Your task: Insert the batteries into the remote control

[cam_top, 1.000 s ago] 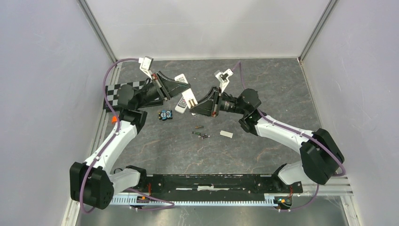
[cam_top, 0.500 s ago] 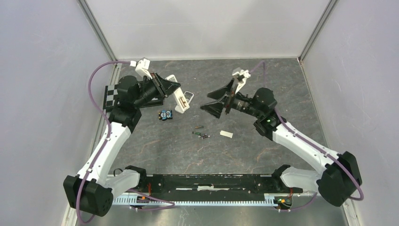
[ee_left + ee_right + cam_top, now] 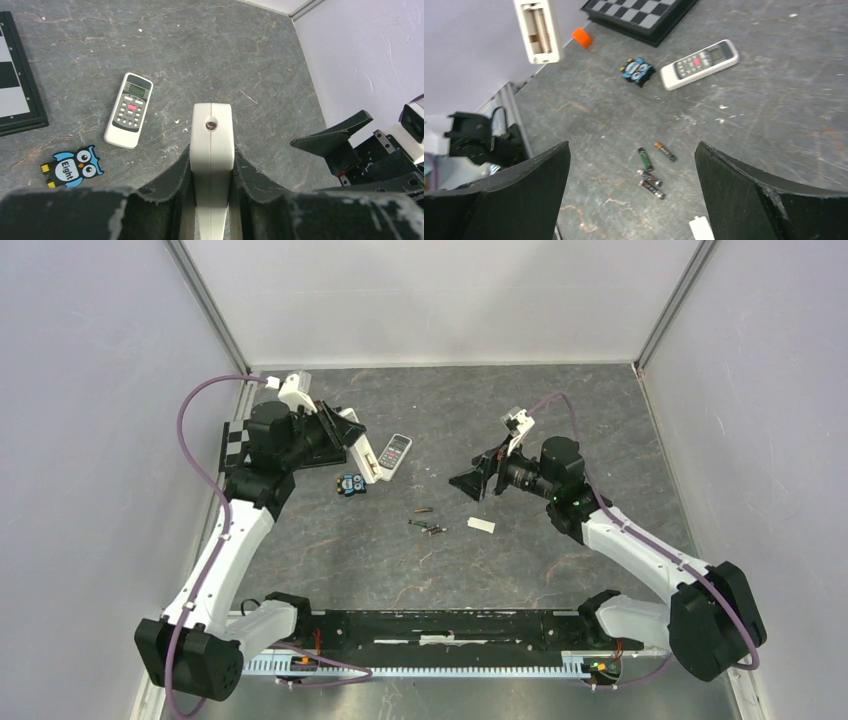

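My left gripper (image 3: 212, 150) is shut on a white remote control (image 3: 212, 130), seen edge-on between its fingers. In the top view that held remote (image 3: 368, 462) hangs tilted at my left gripper (image 3: 350, 435) above the table. In the right wrist view its open battery compartment (image 3: 537, 30) shows. Several batteries (image 3: 650, 170) lie loose on the dark table, ahead of my right gripper (image 3: 631, 145), which is open and holds nothing. From above, the batteries (image 3: 427, 527) sit left of and nearer than my right gripper (image 3: 472, 480).
A second white remote (image 3: 395, 453) lies face up on the table beside the held one. An owl sticker (image 3: 350, 484) and a checkerboard (image 3: 15, 95) lie at the left. A small white battery cover (image 3: 481, 526) rests right of the batteries.
My right gripper has opened and drawn back to the right, away from the remotes. The left arm has swung left with its remote still held.
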Controlling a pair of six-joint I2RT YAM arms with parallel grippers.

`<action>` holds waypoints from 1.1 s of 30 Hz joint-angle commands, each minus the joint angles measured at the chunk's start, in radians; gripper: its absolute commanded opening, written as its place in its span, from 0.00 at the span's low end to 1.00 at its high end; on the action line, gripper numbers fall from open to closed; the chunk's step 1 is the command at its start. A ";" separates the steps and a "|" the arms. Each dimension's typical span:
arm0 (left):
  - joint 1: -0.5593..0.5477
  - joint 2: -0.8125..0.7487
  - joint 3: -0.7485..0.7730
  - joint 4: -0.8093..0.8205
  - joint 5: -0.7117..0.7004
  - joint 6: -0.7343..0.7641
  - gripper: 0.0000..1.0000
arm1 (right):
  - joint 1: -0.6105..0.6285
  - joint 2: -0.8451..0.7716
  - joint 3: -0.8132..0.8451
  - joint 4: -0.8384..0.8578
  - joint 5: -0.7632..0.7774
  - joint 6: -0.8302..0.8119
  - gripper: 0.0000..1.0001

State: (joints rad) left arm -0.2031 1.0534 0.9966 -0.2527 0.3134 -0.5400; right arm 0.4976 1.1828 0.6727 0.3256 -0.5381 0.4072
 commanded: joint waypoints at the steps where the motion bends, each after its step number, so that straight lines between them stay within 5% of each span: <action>1: 0.016 -0.033 0.048 -0.004 -0.013 0.050 0.02 | -0.019 -0.014 -0.027 0.058 0.130 -0.010 0.95; 5: 0.023 -0.033 0.045 -0.006 0.000 0.035 0.02 | -0.061 0.096 0.002 -0.005 0.073 -0.028 0.88; 6: 0.025 -0.033 0.044 -0.005 0.007 0.033 0.02 | -0.061 0.167 0.072 -0.157 0.115 -0.092 0.98; 8: 0.029 -0.034 0.042 -0.007 0.006 0.027 0.02 | -0.066 0.316 0.215 -0.407 0.148 -0.220 0.98; 11: 0.036 -0.038 0.036 -0.011 -0.003 0.023 0.02 | -0.051 0.386 0.196 -0.342 0.065 -0.257 0.98; 15: 0.049 -0.047 0.031 -0.029 -0.018 0.028 0.02 | 0.048 0.387 0.173 -0.260 0.214 -0.311 0.98; 20: 0.061 -0.059 0.030 -0.044 -0.040 0.043 0.02 | 0.138 0.401 0.123 -0.069 0.292 -0.327 0.71; 26: 0.068 -0.069 0.033 -0.063 -0.058 0.061 0.02 | 0.240 0.440 0.148 -0.011 0.328 -0.483 0.73; 33: 0.076 -0.071 0.040 -0.085 -0.062 0.070 0.02 | 0.289 0.559 0.273 -0.124 0.278 -0.592 0.48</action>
State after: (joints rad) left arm -0.1360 1.0046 1.0019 -0.3367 0.2630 -0.5247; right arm 0.7673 1.6863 0.8486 0.2451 -0.2409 -0.0792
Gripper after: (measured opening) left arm 0.300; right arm 0.509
